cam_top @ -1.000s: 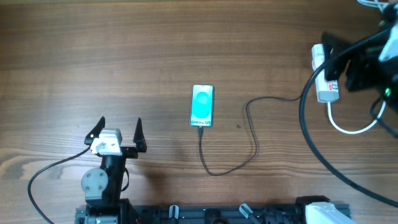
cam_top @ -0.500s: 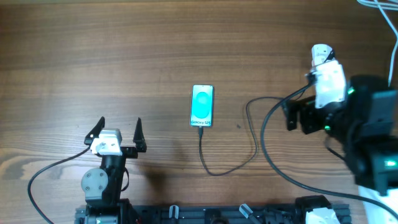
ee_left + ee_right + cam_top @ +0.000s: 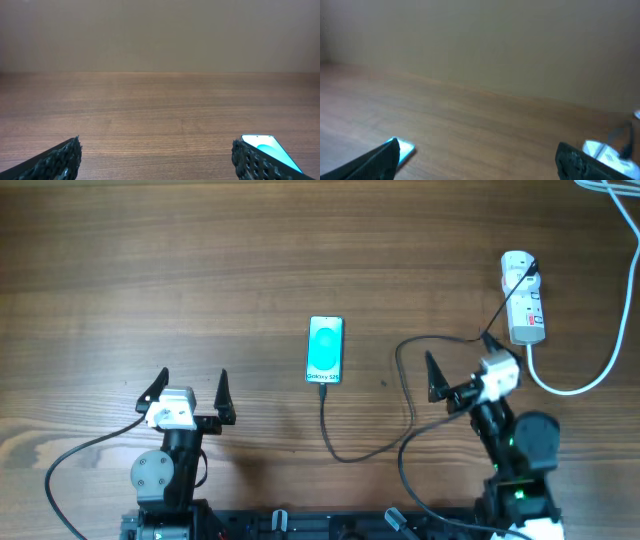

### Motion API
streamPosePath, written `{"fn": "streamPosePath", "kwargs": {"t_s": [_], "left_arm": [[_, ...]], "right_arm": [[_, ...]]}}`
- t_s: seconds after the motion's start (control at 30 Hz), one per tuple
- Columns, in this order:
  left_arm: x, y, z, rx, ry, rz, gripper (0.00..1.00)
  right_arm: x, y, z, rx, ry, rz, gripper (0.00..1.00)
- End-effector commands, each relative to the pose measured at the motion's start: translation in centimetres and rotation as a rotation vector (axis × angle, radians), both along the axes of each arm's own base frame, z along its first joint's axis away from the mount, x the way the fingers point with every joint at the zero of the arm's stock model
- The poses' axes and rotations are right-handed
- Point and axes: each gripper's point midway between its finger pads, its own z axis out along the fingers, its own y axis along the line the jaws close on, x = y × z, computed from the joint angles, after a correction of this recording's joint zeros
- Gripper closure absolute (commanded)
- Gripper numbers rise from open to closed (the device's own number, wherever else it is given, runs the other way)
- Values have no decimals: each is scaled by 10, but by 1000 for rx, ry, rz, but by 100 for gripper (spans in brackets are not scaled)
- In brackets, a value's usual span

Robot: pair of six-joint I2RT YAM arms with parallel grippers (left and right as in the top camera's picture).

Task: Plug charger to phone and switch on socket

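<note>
Jaws on the right arm [image 3: 512,442] stand wide apart and empty, hovering over the brown wood-grain counter [image 3: 200,260] and aimed toward its far edge. Those on the left arm [image 3: 165,470] are equally wide and empty, close to the near edge on the left side. Passing close by the right arm's jaws is the long thin black charger cable [image 3: 408,408]. It loops toward the near edge and comes up to the near short edge of the small rectangular phone with cyan-teal screen and white frame [image 3: 326,348], which lies mid-counter with its long axis running near edge to far edge. The connector end meets that short edge; whether it is fully seated is too small to tell. Outward the other way, beyond the right jaws toward the far right corner, lies the elongated white plastic socket strip [image 3: 526,305], long axis also near to far. A black plug [image 3: 522,272] sits in its far end, and a thick white cord [image 3: 570,391] curls off its near end toward the right edge. The right wrist view has the phone low left and the socket strip low right, so the jaws point between them. In my judgement the switch is what remains, and the right arm is far nearer: a reach forward and slightly rightward. The switch's setting cannot be made out.
</note>
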Motion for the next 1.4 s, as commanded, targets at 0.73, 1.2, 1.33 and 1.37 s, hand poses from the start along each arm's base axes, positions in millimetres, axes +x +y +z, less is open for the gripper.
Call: {"fn": "streamPosePath", "kwargs": {"t_s": [0.73, 1.2, 1.33, 1.37], "left_arm": [[0, 0, -2, 19, 2, -2, 0], [0, 0, -2, 19, 2, -2, 0], [0, -1, -2, 19, 2, -3, 0], [0, 0, -2, 19, 3, -2, 0]], "right_arm": [[-27, -43, -8, -80, -43, -223, 0], [-27, -43, -8, -80, -42, -223, 0], [-27, -43, -8, -80, -43, -223, 0], [-27, -43, -8, -80, -42, -223, 0]]}}
